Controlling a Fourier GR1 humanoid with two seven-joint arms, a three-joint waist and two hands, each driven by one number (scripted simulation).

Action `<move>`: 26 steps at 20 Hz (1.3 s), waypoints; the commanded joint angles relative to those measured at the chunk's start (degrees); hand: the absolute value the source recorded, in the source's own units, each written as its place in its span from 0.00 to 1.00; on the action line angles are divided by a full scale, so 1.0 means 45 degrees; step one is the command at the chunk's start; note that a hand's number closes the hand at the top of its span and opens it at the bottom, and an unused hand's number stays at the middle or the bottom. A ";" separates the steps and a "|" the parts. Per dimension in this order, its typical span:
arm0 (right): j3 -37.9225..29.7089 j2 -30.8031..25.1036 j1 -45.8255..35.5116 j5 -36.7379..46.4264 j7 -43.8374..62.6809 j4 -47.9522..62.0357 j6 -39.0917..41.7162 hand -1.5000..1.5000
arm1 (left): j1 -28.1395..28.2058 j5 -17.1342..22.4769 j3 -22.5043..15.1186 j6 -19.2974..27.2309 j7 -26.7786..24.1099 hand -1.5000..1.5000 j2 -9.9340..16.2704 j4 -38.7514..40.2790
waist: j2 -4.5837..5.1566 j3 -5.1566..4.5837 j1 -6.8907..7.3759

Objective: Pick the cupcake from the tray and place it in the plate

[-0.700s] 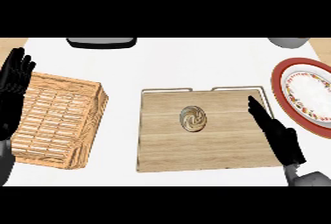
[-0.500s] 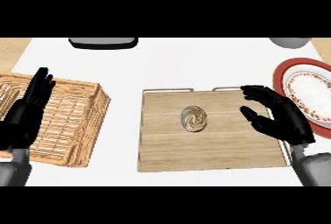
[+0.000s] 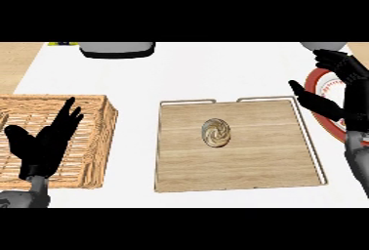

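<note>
Wooden and pale, the tray (image 3: 238, 166) lay flat on the white tabletop (image 3: 216, 73), towards its right half, with a thin metal rim running around it. You saw the cupcake (image 3: 216, 132) sitting on the tray's boards, a little above the middle, its swirled brown and cream top facing up, with nothing touching it. Your right hand (image 3: 344, 93) hung near the tabletop's right edge, just beside the tray's far right corner, fingers spread apart and gripping nothing. It partly covered the red-rimmed plate (image 3: 326, 90) at that edge. Your left hand (image 3: 45, 144) was held open, fingers straight, over the woven wicker basket (image 3: 93, 122) at the tabletop's left edge. A grey object (image 3: 116, 48) sat at the far edge.
</note>
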 commanded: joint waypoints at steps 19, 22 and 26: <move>0.3972 -0.2664 -0.1271 0.2503 0.6942 -0.2694 0.4453 0.00 | 0.1087 -0.0499 -0.0981 -0.0118 0.0750 0.50 -0.2136 0.0386 | 0.0145 -0.0336 0.0152; 0.4781 -0.1979 -0.1411 0.3070 0.8134 -0.2891 0.4421 0.00 | 0.1205 -0.0769 -0.1149 -0.0047 0.0795 0.50 -0.2389 0.0352 | 0.0146 -0.0315 0.0107; 0.5695 -0.0828 -0.2320 0.3892 1.0095 -0.3252 0.4416 0.00 | 0.0946 -0.0723 -0.0793 -0.0156 0.1235 0.50 -0.2272 0.0312 | 0.0129 -0.0307 0.0085</move>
